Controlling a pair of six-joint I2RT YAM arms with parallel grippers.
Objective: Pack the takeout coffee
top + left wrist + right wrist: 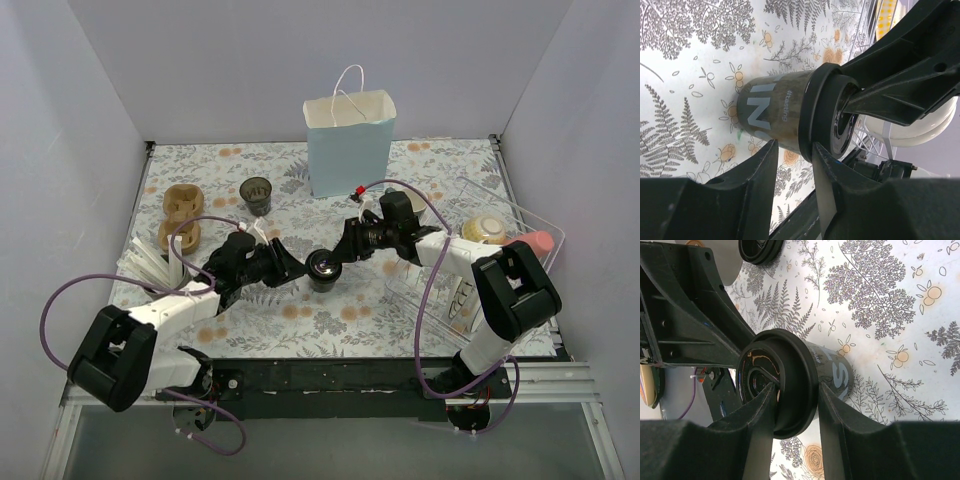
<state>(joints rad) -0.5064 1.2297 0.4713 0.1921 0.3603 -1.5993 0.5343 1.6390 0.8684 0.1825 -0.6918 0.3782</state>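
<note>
Right gripper (796,390) clamps coffee (836,374) by its lid (797,347), probably to carry it; left gripper (794,145) holds the cup too; bag (350,150) open behind.

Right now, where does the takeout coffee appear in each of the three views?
Top external: takeout coffee near the picture's centre, on the table.
Left wrist: takeout coffee in the centre, lid toward the right.
Right wrist: takeout coffee in the centre, lid toward the left.
Shared landmark: fern-print tablecloth.
</note>
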